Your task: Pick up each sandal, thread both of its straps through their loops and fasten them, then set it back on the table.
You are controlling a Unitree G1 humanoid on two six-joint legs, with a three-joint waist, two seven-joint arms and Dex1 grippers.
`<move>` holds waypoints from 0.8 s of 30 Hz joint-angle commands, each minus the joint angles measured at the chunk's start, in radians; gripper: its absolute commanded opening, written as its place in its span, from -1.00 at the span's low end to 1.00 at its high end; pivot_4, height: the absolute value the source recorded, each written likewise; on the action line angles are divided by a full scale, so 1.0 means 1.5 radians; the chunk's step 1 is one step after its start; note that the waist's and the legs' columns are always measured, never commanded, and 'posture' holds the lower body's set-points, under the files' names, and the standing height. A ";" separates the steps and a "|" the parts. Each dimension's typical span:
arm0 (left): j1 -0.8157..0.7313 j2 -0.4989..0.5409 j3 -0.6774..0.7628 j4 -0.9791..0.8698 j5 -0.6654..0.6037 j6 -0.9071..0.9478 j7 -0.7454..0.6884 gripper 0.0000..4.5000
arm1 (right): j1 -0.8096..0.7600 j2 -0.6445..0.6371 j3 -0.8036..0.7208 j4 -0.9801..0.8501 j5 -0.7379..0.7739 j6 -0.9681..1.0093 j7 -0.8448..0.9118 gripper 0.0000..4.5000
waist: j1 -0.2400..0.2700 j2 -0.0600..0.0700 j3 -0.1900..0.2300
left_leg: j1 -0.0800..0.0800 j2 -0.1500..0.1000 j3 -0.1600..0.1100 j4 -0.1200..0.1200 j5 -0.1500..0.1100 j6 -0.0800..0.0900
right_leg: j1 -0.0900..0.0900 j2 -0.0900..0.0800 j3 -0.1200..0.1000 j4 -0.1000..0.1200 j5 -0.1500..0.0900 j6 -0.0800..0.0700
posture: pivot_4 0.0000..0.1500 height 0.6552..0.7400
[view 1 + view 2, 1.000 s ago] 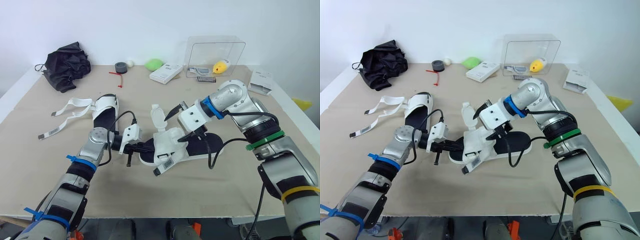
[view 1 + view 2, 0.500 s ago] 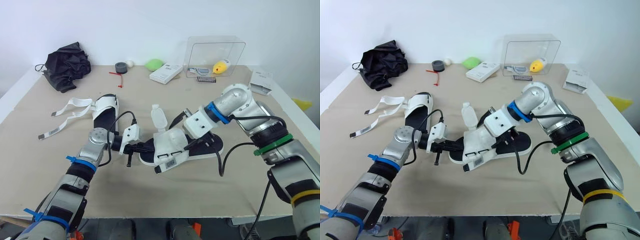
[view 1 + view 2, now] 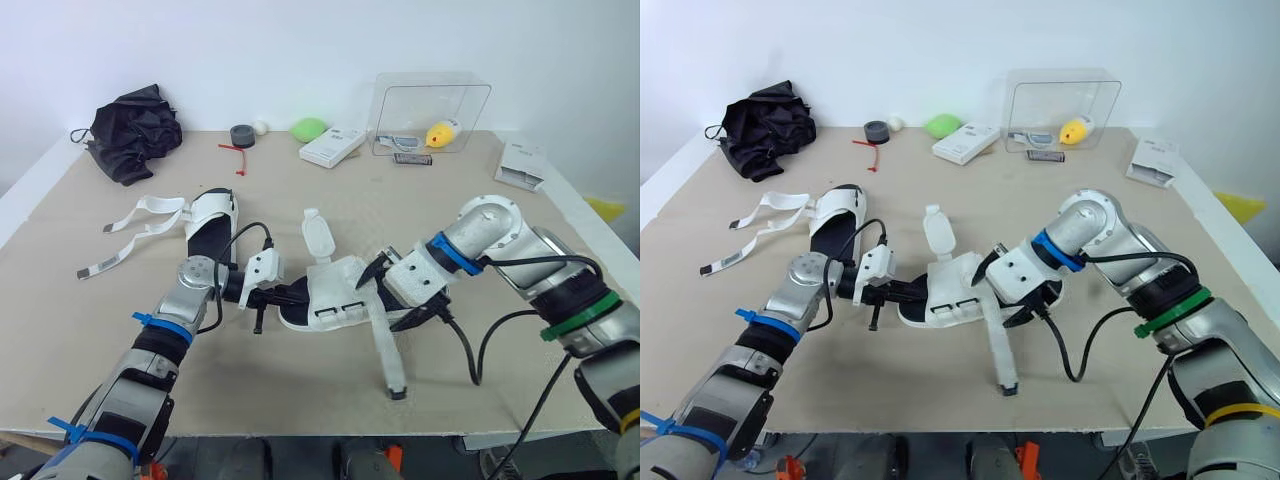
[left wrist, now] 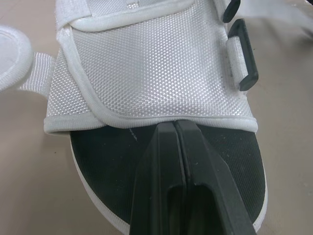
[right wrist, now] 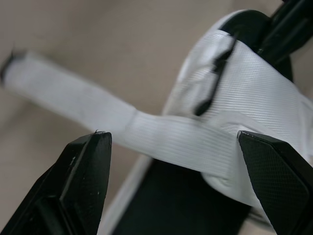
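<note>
The sandal (image 3: 335,300) lies mid-worktop (image 3: 300,410), toe to the left. There the left pincer (image 3: 288,294), fingers closed together, presses on the black footbed, while the right pincer (image 3: 393,292) stands wide, the long strap (image 3: 384,348) running unclamped between its fingers and trailing toward the near edge. To fasten well, I judge the right should close on the strap near the upper, pull it taut against the black loop (image 4: 244,54), then fold it back squarely while the left keeps the sole pinned.

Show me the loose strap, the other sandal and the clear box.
loose strap (image 3: 386,352), left eye view, mid-length.
other sandal (image 3: 206,238), left eye view, black footbed.
clear box (image 3: 420,105), left eye view, front wall.
</note>
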 commanded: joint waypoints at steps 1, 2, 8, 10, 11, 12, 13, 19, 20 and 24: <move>0.040 0.012 -0.039 0.041 0.057 0.029 0.011 -1.00 | 0.017 0.004 -0.038 -0.011 -0.008 0.010 0.012 0.97 | 0.000 0.000 0.000 | 0.000 0.000 0.000 0.000 0.000 0.000 | 0.000 0.000 0.000 0.000 0.000 0.000 | 1.00 1.00; 0.040 0.011 -0.039 0.041 0.057 0.029 0.011 -1.00 | 0.016 0.004 -0.053 -0.007 -0.007 0.027 0.003 0.97 | 0.000 0.000 0.000 | 0.000 0.000 0.000 0.000 0.000 0.000 | 0.000 0.000 0.000 0.000 0.000 0.000 | 1.00 1.00; 0.044 0.011 -0.039 0.035 0.056 0.032 0.013 -1.00 | 0.036 -0.064 -0.160 -0.094 0.143 0.297 0.029 0.97 | 0.001 0.000 0.000 | 0.000 0.000 0.000 0.000 0.000 0.000 | 0.000 0.000 0.000 0.000 0.000 0.000 | 1.00 1.00; 0.048 0.012 -0.038 0.030 0.056 0.034 0.013 -1.00 | 0.065 -0.105 -0.194 -0.149 0.226 0.400 0.031 0.97 | 0.001 0.000 0.000 | -0.001 0.000 -0.001 0.000 0.000 0.000 | 0.000 -0.001 0.000 0.000 0.000 0.000 | 1.00 1.00; 0.051 0.013 -0.038 0.027 0.055 0.035 0.012 -1.00 | 0.081 -0.119 -0.219 -0.180 0.274 0.470 0.026 0.97 | 0.001 0.000 0.000 | -0.001 0.000 -0.002 0.000 0.000 0.000 | 0.000 -0.001 -0.001 0.000 0.000 -0.001 | 1.00 1.00; 0.053 0.014 -0.037 0.024 0.055 0.036 0.012 -1.00 | 0.095 -0.132 -0.242 -0.208 0.320 0.535 0.016 0.97 | 0.001 0.001 0.000 | -0.001 0.000 -0.002 -0.001 -0.001 -0.001 | 0.000 -0.001 -0.001 0.000 0.000 -0.001 | 1.00 1.00; 0.055 0.015 -0.037 0.022 0.055 0.036 0.012 -1.00 | 0.108 -0.142 -0.261 -0.233 0.364 0.596 0.003 0.97 | 0.001 0.001 0.000 | -0.001 0.000 -0.002 -0.001 -0.001 -0.001 | 0.000 -0.001 -0.002 0.000 -0.001 0.000 | 1.00 1.00; 0.061 0.018 -0.038 0.004 0.052 0.044 0.011 -1.00 | 0.268 -0.140 -0.321 -0.384 0.465 0.817 -0.181 0.97 | 0.000 0.000 -0.001 | -0.001 0.001 -0.003 0.000 0.000 -0.001 | 0.000 0.000 -0.003 0.000 -0.001 -0.001 | 1.00 1.00; 0.063 0.018 -0.039 -0.001 0.052 0.046 0.010 -1.00 | 0.297 -0.136 -0.326 -0.400 0.460 0.825 -0.209 0.97 | 0.001 0.000 -0.001 | -0.001 0.001 -0.003 0.000 -0.001 -0.001 | 0.001 0.000 -0.004 0.000 -0.001 -0.001 | 1.00 1.00; 0.078 0.026 -0.040 -0.031 0.048 0.058 0.008 -1.00 | 0.374 -0.123 -0.351 -0.408 0.454 0.855 -0.281 0.97 | 0.000 0.000 -0.001 | -0.002 0.000 -0.002 0.000 0.000 -0.001 | -0.001 0.000 -0.002 0.000 0.000 0.004 | 1.00 1.00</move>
